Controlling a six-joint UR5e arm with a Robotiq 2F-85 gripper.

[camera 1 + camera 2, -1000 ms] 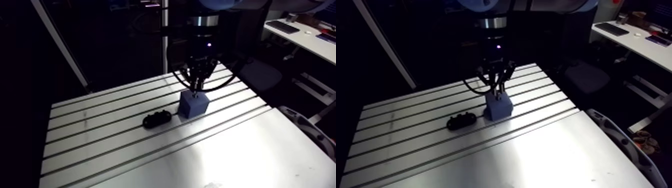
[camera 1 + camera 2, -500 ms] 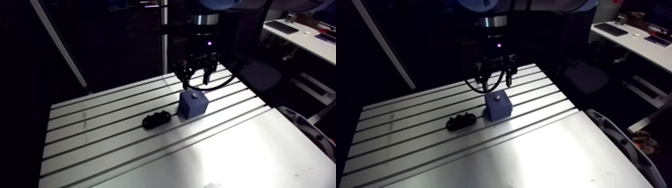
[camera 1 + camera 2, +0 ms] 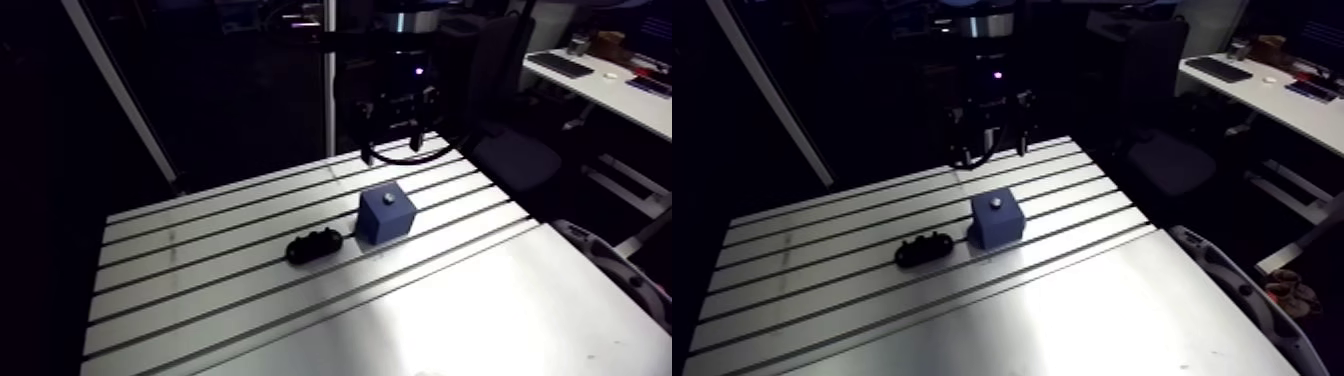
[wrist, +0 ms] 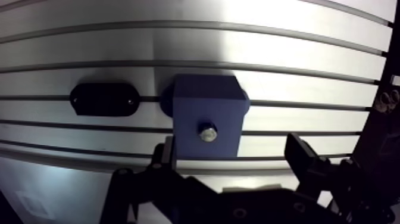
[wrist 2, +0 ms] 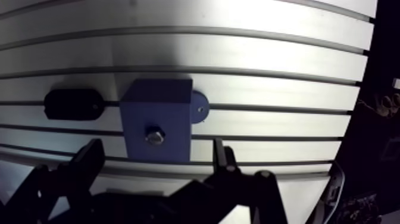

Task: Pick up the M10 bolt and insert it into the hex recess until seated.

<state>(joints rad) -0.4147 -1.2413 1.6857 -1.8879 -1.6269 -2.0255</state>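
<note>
Nearest in the arm view is the smooth front plate of the slotted aluminium table (image 3: pixel 200 300), and behind it run the long parallel slots. On the slotted part lies a small black oblong plastic piece with rounded ends (image 3: pixel 314 244), flat on the surface. Just beside it, with a narrow gap between them, stands a blue cube-shaped block (image 3: pixel 385 217), upright on the table with a small round blue tab at its base. The silvery M10 bolt (image 4: pixel 208 132) sits in the middle of the block's top face, and only its bright head shows. How deep it sits in the recess cannot be told.

Above the block hangs the two-fingered black pincer (image 4: pixel 230 145). It is raised well clear of the block and touches nothing. In the wrist view its two fingers stand wide apart, spread wider than the block below them, and nothing is held between them. The bolt's head lies under the gap between the fingers.
</note>
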